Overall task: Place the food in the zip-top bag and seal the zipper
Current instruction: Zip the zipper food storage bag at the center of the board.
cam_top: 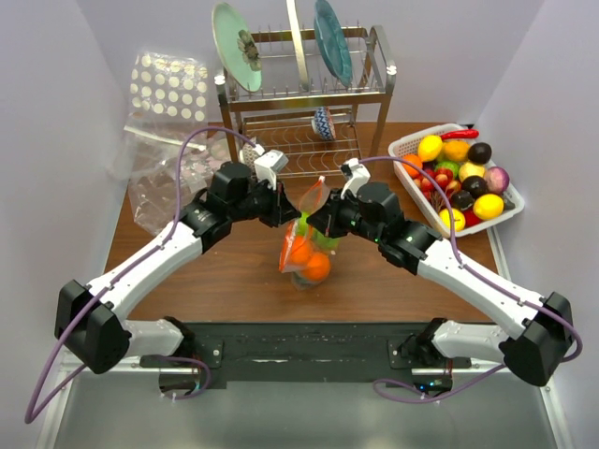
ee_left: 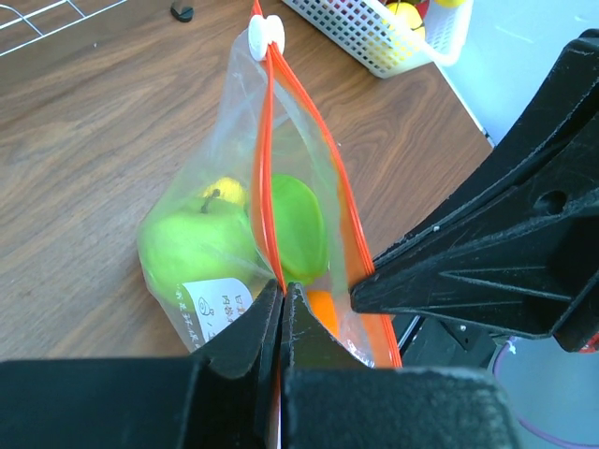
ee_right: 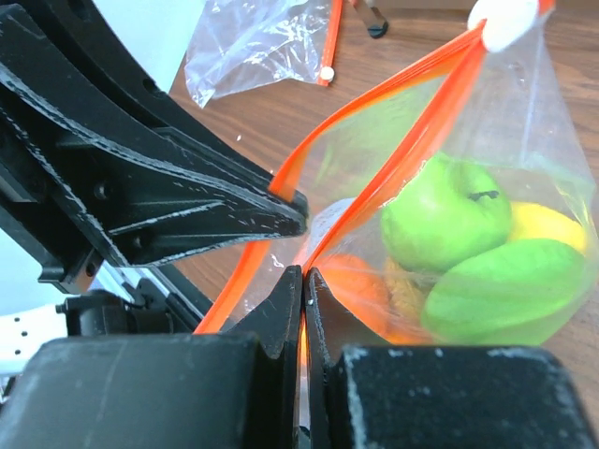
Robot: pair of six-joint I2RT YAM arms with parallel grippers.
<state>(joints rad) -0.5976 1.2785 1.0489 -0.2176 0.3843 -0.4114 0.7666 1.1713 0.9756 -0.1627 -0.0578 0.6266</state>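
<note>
Food [cam_top: 299, 253] sits inside the zip-top bag [cam_top: 309, 234] at the centre of the overhead view, over the wooden table [cam_top: 206, 281]. The bag's long axis runs up the frame, with the orange-red zipper [cam_top: 314, 195] down its left side and an orange fruit [cam_top: 316, 267] at its lower end. The left gripper [cam_top: 290, 210] comes in from the left and the right gripper [cam_top: 320, 223] from the right, and both are closed at the bag's top. A white basket [cam_top: 404, 142] of fruit stands at the right, a dish rack [cam_top: 379, 89] at the top, and a dotted bag [cam_top: 168, 89] at the upper left.

In the left wrist view, the left gripper [ee_left: 284, 297] is pinched tight on one zipper strip at bottom centre. The zipper runs from there up the frame to the white slider [ee_left: 266, 36], where both strips join. Lower down the strips spread apart, so the mouth is open. The right gripper's tip meets the other strip at the right. A green apple [ee_left: 192, 248], a yellow fruit [ee_left: 227, 190] and a green vegetable [ee_left: 298, 224] lie inside.

In the right wrist view, the right gripper [ee_right: 304, 285] is clamped on its strip at bottom centre. The zipper slants to the slider at the upper right. The left gripper's tip holds the other strip at centre left. A second clear bag [ee_right: 253, 42] lies at the top left.
</note>
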